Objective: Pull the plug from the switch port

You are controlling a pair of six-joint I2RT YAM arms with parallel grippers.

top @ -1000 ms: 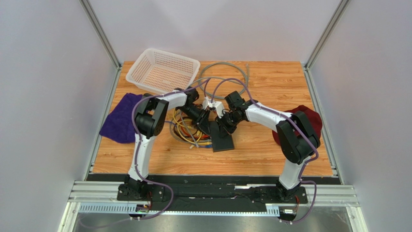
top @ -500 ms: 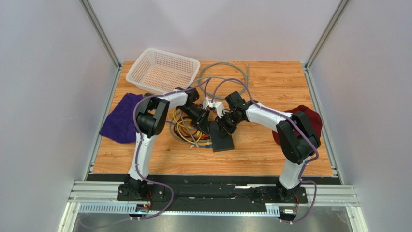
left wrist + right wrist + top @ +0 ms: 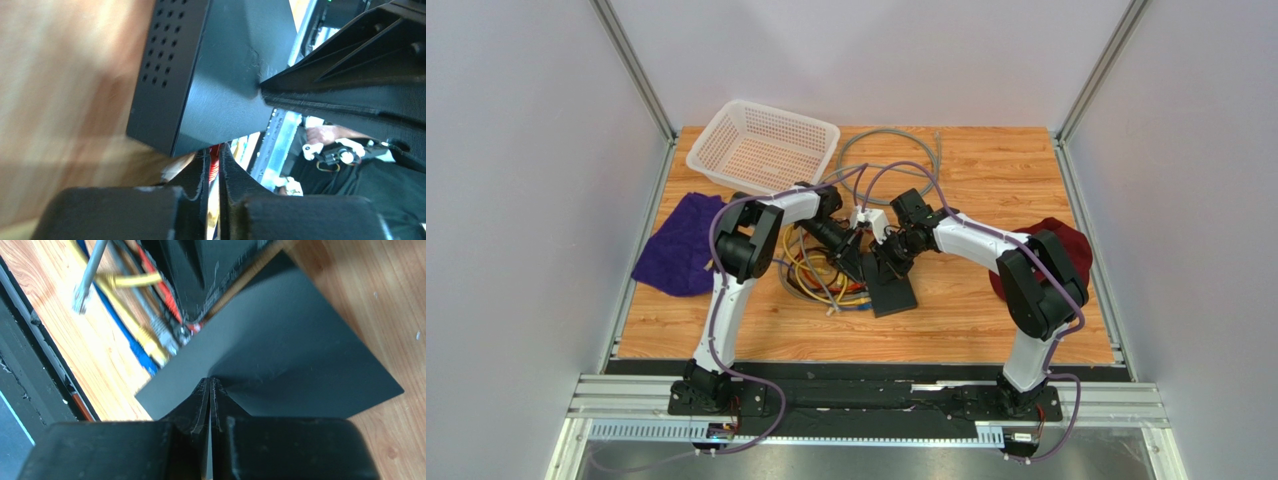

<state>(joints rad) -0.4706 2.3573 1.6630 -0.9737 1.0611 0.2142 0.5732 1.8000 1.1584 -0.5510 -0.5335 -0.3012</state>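
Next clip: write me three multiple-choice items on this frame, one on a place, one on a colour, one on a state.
1. Where does the white basket stand?
A. near right corner
B. far left corner
C. near centre

2. What colour is the right-hand cloth?
A. green
B. yellow
C. dark red

3. How do the jaws of the right gripper stand?
A. shut
B. wide open
C. around a basket rim

Answers: B, the top view shows it far left. C, dark red folds show there. A, its fingers meet over the switch top.
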